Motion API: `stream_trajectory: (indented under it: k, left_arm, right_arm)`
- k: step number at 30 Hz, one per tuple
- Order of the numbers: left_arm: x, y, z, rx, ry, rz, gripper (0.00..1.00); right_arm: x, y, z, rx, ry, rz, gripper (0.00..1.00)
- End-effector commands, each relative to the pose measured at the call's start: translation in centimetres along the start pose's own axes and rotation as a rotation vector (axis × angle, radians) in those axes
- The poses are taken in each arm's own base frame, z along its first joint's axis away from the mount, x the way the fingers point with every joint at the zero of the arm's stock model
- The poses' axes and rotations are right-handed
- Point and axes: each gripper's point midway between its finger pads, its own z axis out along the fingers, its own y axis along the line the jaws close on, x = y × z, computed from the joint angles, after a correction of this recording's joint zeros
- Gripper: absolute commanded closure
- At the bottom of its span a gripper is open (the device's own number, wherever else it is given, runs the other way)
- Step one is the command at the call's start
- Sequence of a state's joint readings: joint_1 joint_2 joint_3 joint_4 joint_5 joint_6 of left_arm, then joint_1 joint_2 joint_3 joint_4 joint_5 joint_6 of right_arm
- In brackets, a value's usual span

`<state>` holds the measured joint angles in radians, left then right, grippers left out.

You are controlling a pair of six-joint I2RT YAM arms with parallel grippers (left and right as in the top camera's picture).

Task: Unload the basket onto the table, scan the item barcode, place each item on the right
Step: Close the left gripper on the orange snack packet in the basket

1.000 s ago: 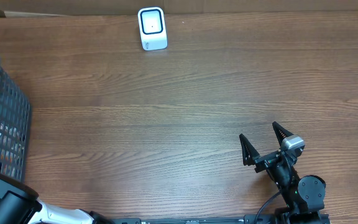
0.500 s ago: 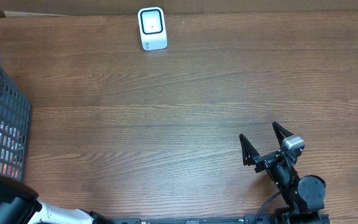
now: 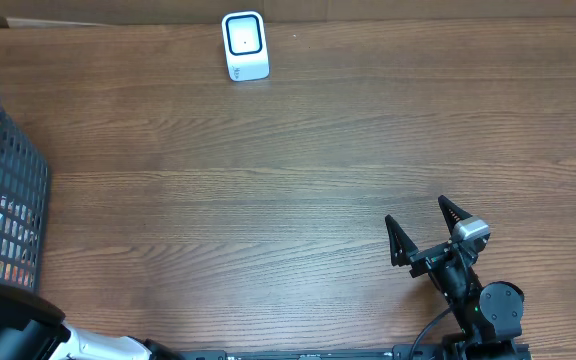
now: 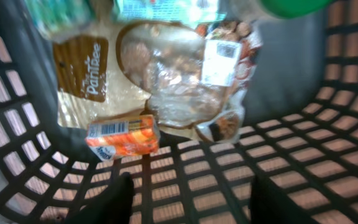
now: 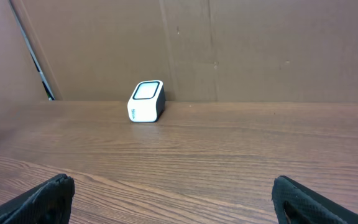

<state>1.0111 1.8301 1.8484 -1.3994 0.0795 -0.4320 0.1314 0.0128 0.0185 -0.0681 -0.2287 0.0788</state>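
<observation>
Looking into the grey mesh basket [image 4: 328, 143] through the left wrist view, I see several items. A small orange carton [image 4: 122, 137] lies on its side on the basket floor. Behind it are a brown-and-clear bread bag [image 4: 86, 74] and a clear pack of brown pieces [image 4: 166, 74] with a white barcode label [image 4: 221, 61]. My left gripper [image 4: 193, 186] is opening as it rises well above the floor, short of the carton, holding nothing. The white scanner [image 3: 244, 45] stands at the table's far edge. My right gripper [image 3: 423, 235] rests open near the front right, facing the scanner [image 5: 146, 101].
The basket [image 3: 8, 190] takes up the table's left edge in the overhead view. A green object [image 4: 291, 6] shows at the top of the left wrist view. A brown cardboard wall [image 5: 229, 43] backs the table behind the scanner.
The left gripper has risen. The right arm and the scanner have not moved.
</observation>
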Motion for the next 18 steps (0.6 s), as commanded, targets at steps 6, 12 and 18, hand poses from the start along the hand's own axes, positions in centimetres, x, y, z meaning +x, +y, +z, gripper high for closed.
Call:
stream_trajectory:
  k: [6,12,18]
  left_arm:
    - [2.1,2.5,4.9,-0.097,0.069,0.03,0.26]
    - [2.8,3.1,7.7,-0.101,0.086,0.084,0.16]
    - [3.5,3.8,9.7,-0.111,0.106,0.113,0.16]
  right_arm:
    - [0.1,-0.2,0.0,0.006,-0.007,0.006,0.0]
    - [0.1,-0.2,0.0,0.006,-0.007,0.006,0.0]
    - [0.1,-0.2,0.0,0.006,-0.007,0.006,0.0]
